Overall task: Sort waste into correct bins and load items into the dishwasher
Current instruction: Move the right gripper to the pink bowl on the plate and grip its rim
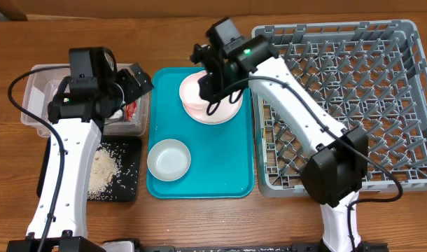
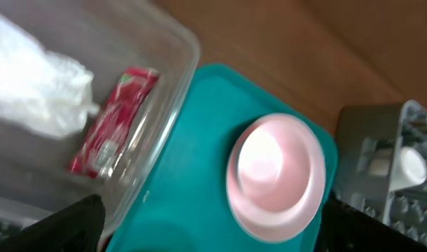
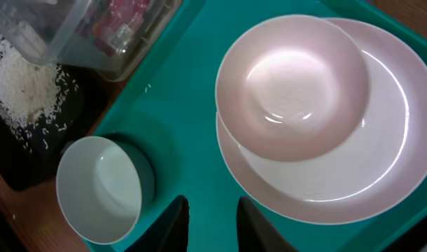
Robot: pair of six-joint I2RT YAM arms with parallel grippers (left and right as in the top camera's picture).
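Observation:
On the teal serving tray point(image 1: 231, 178), the larger pale bowl point(image 3: 290, 84) sits on the round pink plate point(image 3: 367, 168). The small white bowl point(image 3: 94, 185) stands nearer the front. My right gripper point(image 3: 213, 203) hovers over the larger pale bowl on the plate, fingers slightly apart and empty. My left gripper point(image 1: 138, 80) is open and empty at the right edge of the clear tub point(image 1: 31, 105). The tub holds the white tissue point(image 2: 38, 84) and the red wrapper point(image 2: 112, 122). Rice scraps point(image 1: 101, 171) lie on the black tray point(image 1: 129, 150). The white cup point(image 2: 402, 164) lies in the grey dish rack point(image 1: 353, 105).
The dish rack fills the right side of the table, close against the teal tray. The right arm reaches across the rack's left edge. The black tray sits just in front of the clear tub. Bare wooden table point(image 1: 199, 217) lies along the front.

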